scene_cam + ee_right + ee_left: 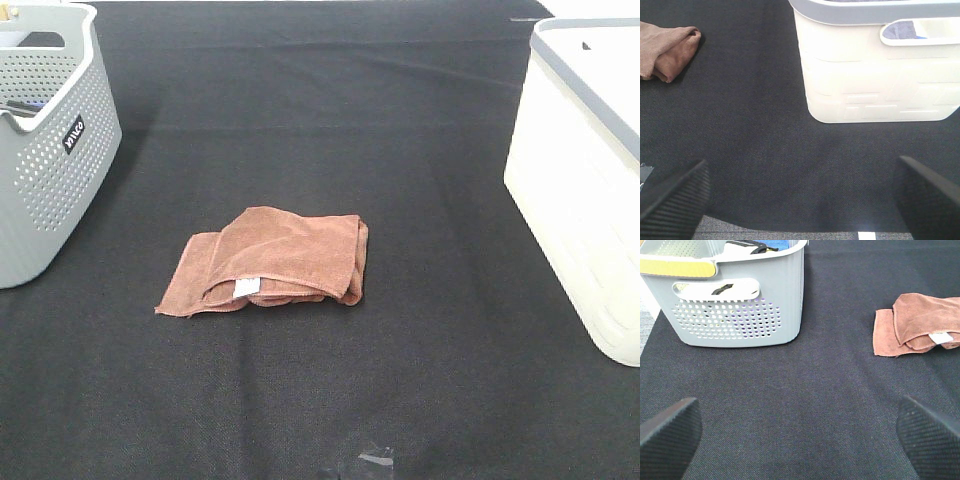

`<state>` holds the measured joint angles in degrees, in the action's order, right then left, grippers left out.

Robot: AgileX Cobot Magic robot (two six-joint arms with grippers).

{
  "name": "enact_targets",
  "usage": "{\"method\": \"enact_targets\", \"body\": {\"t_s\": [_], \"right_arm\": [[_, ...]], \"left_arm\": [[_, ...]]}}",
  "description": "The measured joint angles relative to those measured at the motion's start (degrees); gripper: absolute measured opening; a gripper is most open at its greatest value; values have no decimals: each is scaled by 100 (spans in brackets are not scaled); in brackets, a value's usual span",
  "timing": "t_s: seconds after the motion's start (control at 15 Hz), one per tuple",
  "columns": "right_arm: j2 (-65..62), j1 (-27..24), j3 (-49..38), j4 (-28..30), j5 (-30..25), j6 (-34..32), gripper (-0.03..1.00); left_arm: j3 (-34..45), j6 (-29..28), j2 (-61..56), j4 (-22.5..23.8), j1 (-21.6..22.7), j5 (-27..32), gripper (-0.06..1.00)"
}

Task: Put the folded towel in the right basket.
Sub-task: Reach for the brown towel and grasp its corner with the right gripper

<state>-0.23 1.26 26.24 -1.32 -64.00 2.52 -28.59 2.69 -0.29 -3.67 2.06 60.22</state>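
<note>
My left tool [800, 440] and right tool [800, 197] hang released; the folded towel [265, 262] lies on the desk [400, 150], well apart from the right basket [585, 190].

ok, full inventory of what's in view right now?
towel: 1, brown, folded, mid-cloth between the baskets.
grey basket: 1, grey, perforated, far left, items inside.
cream basket: 1, cream with grey rim, far right.
table cloth: 1, black, under everything.
shiny scrap: 1, clear-looking, front edge of cloth.
left claw: 1, black, open, empty, over bare cloth.
right claw: 1, black, open, empty, facing cream basket.
</note>
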Motion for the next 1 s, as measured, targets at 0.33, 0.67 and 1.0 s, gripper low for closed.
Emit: {"method": "enact_targets", "body": {"t_s": [0.33, 0.67, 1.0], "right_arm": [[0, 0, 0, 0, 0, 0, 94], [0, 0, 0, 0, 0, 0, 94], [0, 0, 0, 0, 0, 0, 94]], "left_arm": [[0, 0, 0, 0, 0, 0, 99], [0, 0, 0, 0, 0, 0, 99], [0, 0, 0, 0, 0, 0, 99]]}}
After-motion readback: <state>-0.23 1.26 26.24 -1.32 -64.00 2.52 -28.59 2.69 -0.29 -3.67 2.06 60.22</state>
